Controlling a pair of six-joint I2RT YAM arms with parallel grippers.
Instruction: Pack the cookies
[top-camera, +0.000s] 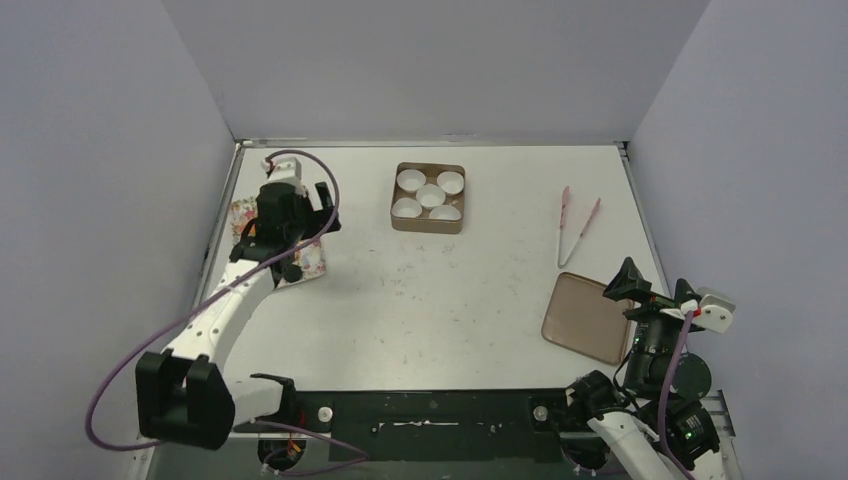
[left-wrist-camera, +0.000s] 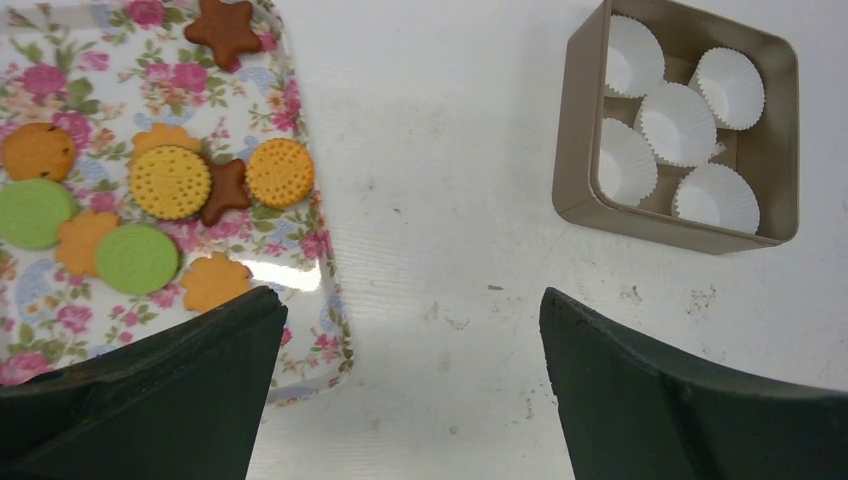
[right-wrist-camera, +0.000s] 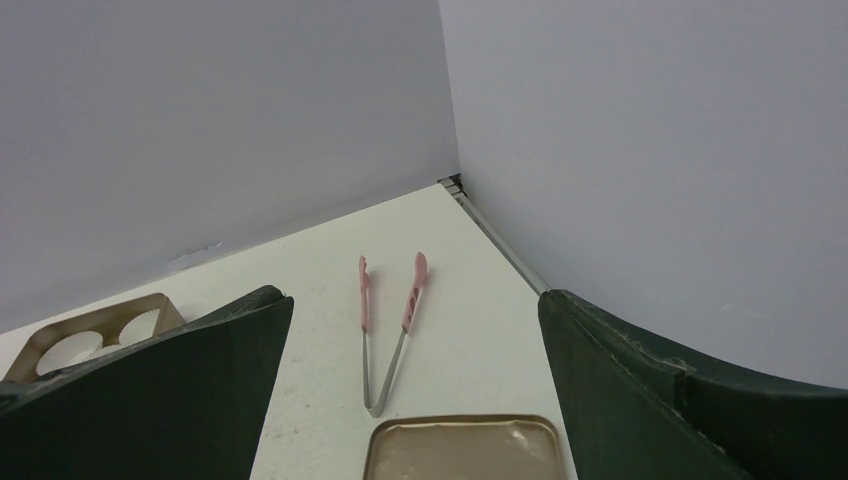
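— Which arm would you send for the cookies (left-wrist-camera: 170, 182)?

— The left one, easily. Its left gripper (left-wrist-camera: 408, 330) hangs over the near corner of the floral tray (left-wrist-camera: 335, 300), jaws spread wide with nothing between them. In its wrist view the cookies lie flat on that tray at about ten o'clock from the fingers. The orange, green and brown pieces are bunched close, and some are touching.

— And where do they go?

— I'd say the tin (left-wrist-camera: 575, 130) with the white paper cups (left-wrist-camera: 678, 123). It sits at about two o'clock in that same view, well apart from the tray across bare table.

— The right arm?

— The right gripper (right-wrist-camera: 415, 310) is also wide and empty, at the near right side of the table by the lid (top-camera: 587, 318), with the tongs (top-camera: 577, 228) at its twelve o'clock. From above, the cookies lie out at its nine o'clock, beyond the tin.

— Any axis to line up on?

— No, the round ones have no long axis, but the crowding makes a clean pinch tricky.
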